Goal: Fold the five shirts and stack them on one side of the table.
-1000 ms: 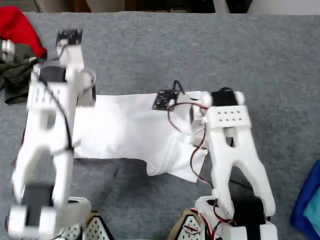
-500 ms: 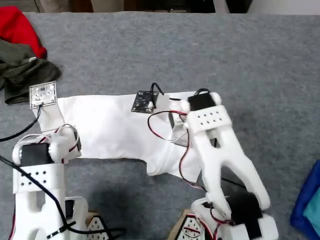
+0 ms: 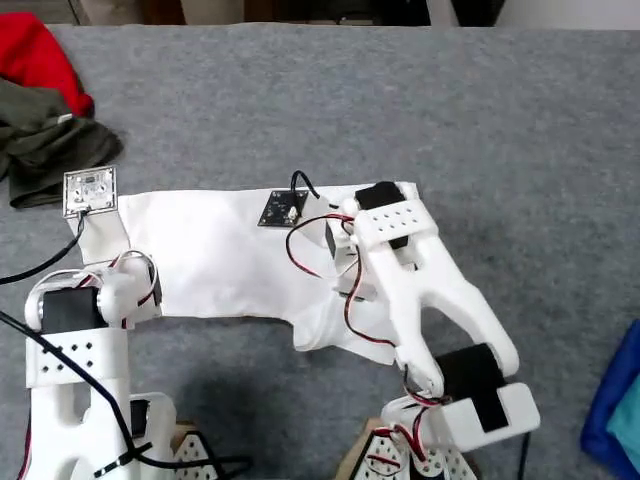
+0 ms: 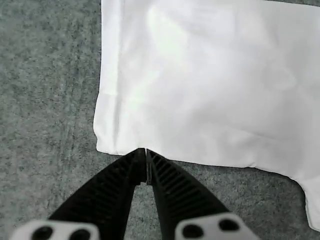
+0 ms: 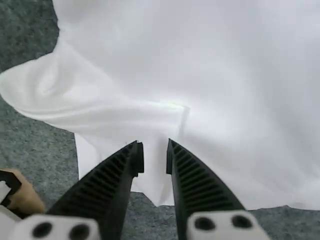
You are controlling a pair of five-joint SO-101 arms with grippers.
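Left tool [image 4: 145,153] closed at the edge of the white shirt [image 4: 210,80], right tool [image 5: 154,148] slightly apart over it: shallow bite, fabric may slip.

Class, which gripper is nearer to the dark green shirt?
Left. The left gripper sits at the white shirt's end nearest the green shirt; the right gripper hangs over the white shirt's other end, farther off.

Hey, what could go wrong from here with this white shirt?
The left gripper is shut right at the hem of the white shirt, so it may hold little or no cloth and slip on lifting. The right gripper hangs open over a rumpled fold; closing there could pinch several layers and drag the shirt askew.
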